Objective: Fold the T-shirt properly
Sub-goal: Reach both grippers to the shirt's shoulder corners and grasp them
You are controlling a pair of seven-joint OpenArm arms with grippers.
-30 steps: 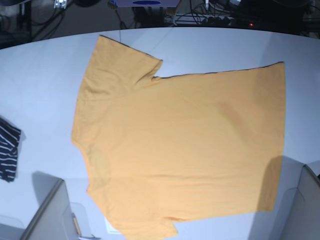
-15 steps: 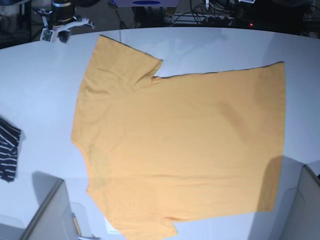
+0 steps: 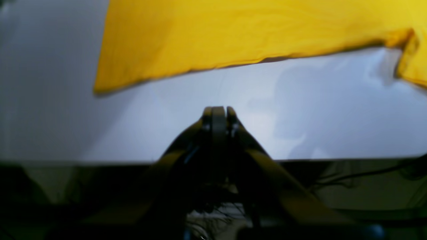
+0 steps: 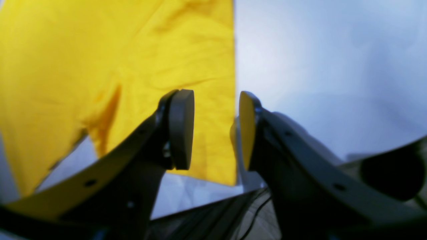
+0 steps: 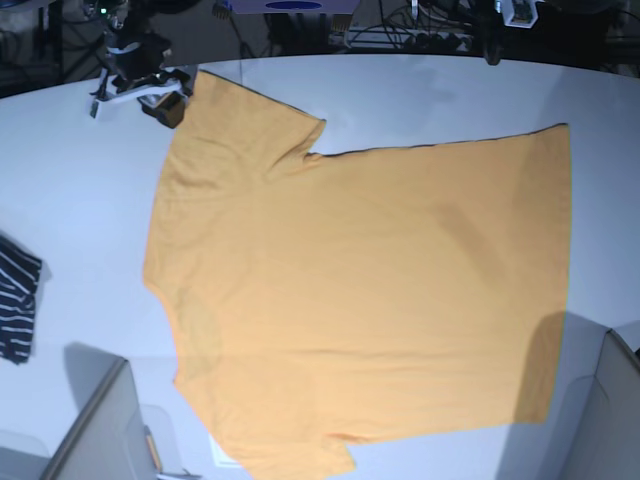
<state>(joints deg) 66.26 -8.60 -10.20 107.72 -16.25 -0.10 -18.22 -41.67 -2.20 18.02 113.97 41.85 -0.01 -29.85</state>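
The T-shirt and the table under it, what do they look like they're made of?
The T-shirt looks like soft matte knit fabric, probably cotton: it lies limp with shallow wrinkles and thin hemmed edges. The table looks like a smooth, hard, pale surface with a slight sheen, perhaps laminate or painted board; it shows soft reflections and shadows, but the exact material is unclear.

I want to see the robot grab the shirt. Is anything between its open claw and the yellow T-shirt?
Nothing visible blocks it. The right gripper is open at the edge of a sleeve of the T-shirt, with only bare white table around. The striped garment lies far off to the side.
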